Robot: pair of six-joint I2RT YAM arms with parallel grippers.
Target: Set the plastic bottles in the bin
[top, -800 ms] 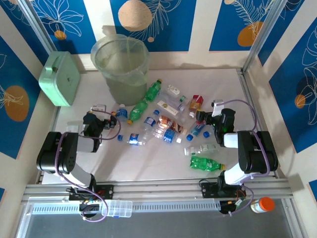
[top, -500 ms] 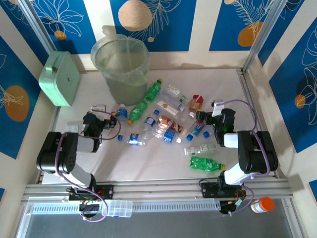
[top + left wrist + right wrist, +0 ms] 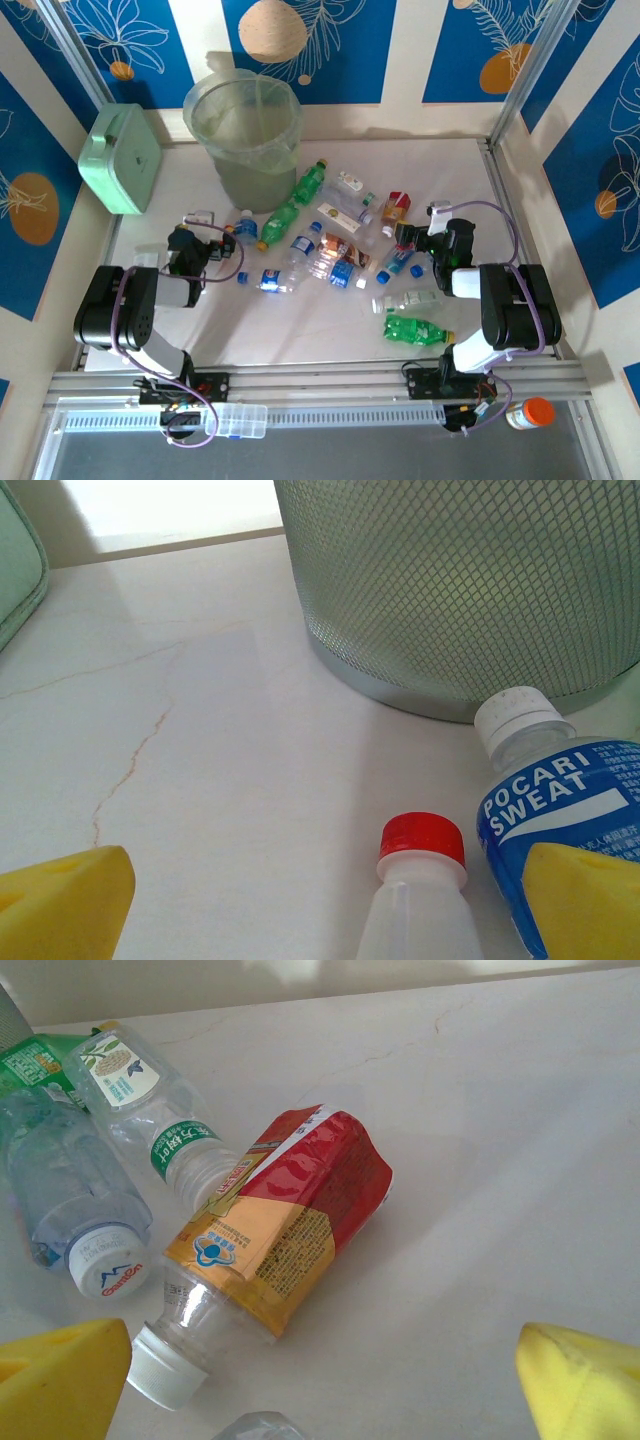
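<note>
**Bottles** [image 3: 335,250]: about a dozen, loose on the bench [image 3: 300,330], from the middle out to the right. None is gripped.

**Bin** [image 3: 255,165]: upright at the far side, left of the scatter. Its meshed wall [image 3: 460,580] rises just beyond the left end effector [image 3: 322,905].

**Left end effector** [image 3: 208,245]: pads spread wide, empty. A red-capped bottle [image 3: 420,880] lies between the pads, cap toward the bin. A Pocari bottle [image 3: 545,800] lies just beside it, against the right pad.

**Right end effector** [image 3: 320,1380]: pads spread wide, empty. A red-and-orange-labelled bottle [image 3: 270,1250] lies slantwise just ahead, cap near the left pad.

**Step, as judged:** choosing a first pick. Close on one bottle only, across the body rather than the cap. Thin plastic probably yields, so centre it between the pads. Clear the bin's rim before letting go.
</note>
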